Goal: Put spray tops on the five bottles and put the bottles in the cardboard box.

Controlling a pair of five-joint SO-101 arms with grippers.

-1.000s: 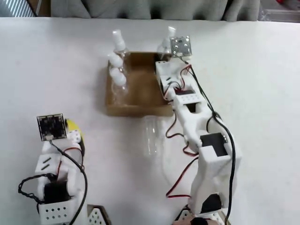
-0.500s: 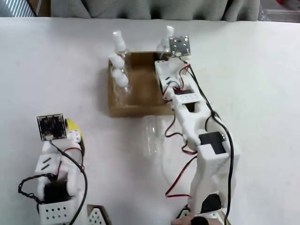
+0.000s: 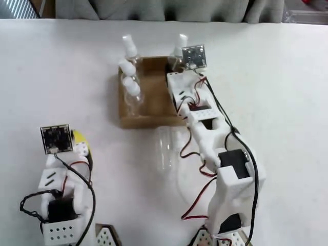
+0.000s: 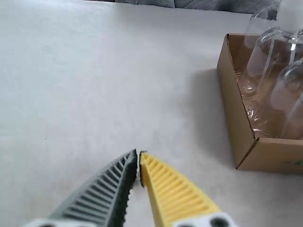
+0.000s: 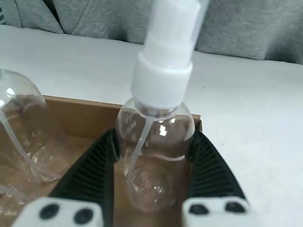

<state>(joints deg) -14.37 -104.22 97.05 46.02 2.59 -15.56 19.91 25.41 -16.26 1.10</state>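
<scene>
Spray-topped bottle (image 5: 156, 142) at cardboard box (image 3: 154, 95) corner, right fingers (image 5: 90, 179) grasping it; left fingers (image 4: 170, 189) clenched

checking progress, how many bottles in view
5 bottles: three stand inside the cardboard box by its left wall, one sits in the right gripper at its far right corner, one lies on the table outside.

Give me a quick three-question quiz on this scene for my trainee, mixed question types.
1. True or false: the left gripper is shut on a bottle.
2. The right gripper holds: A) a capped bottle, B) a loose spray top, C) nothing.
3. Fill in: the uncapped bottle lies on the ____, outside the cardboard box.
Key: 1 false; 2 A; 3 table.
</scene>
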